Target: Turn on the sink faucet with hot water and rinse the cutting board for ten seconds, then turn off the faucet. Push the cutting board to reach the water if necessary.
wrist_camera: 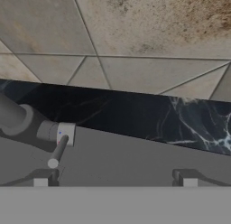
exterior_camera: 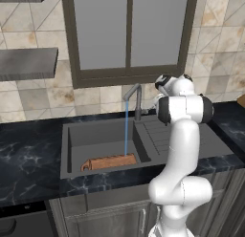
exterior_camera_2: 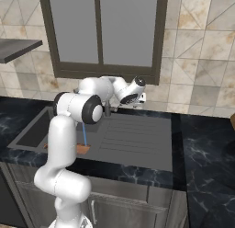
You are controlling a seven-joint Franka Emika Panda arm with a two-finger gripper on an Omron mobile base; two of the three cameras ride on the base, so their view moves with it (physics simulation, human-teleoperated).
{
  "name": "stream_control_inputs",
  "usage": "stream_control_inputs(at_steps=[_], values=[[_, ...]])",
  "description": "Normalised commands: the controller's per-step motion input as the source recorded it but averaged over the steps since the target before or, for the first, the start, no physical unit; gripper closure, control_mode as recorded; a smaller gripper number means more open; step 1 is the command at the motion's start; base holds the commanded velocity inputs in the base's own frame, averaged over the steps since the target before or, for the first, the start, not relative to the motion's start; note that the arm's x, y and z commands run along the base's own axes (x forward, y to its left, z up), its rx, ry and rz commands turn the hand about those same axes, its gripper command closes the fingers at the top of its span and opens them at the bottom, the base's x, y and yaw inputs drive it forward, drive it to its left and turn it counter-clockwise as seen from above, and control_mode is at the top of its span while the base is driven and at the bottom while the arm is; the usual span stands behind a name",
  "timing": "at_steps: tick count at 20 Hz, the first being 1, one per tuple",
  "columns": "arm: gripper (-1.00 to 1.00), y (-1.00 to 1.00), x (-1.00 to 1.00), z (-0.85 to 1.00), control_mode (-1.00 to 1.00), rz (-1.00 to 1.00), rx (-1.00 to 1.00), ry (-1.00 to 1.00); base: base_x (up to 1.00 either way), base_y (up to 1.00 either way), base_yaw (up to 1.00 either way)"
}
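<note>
The sink faucet stands behind the sink, and the water falls from its spout in a thin blue stream. That stream lands on the right end of the cutting board, which lies along the basin's front wall. In the right base view the water and a corner of the cutting board show behind my arm. My gripper hovers just right of the faucet, pointing at the tiled wall. In the hand view the gripper is open and holds nothing. The faucet's lever sits just above the left fingertip.
A ribbed drainboard lies right of the basin. Black marbled countertop surrounds the sink. A window is set in the tiled wall behind the faucet, and a grey shelf hangs at the upper left.
</note>
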Motion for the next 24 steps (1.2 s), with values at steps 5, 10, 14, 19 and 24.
stream_control_inputs(at_steps=[5,10,14,19,24], values=[[-1.00,0.00,0.00,0.00,-1.00,0.00,0.00,0.00,0.00,0.00,0.00],[-1.00,0.00,0.00,0.00,-1.00,0.00,0.00,0.00,0.00,0.00,0.00],[-1.00,0.00,0.00,0.00,-1.00,0.00,0.00,0.00,0.00,0.00,0.00],[-1.00,0.00,0.00,0.00,-1.00,0.00,0.00,0.00,0.00,0.00,0.00],[-1.00,0.00,0.00,0.00,-1.00,0.00,0.00,0.00,0.00,0.00,0.00]])
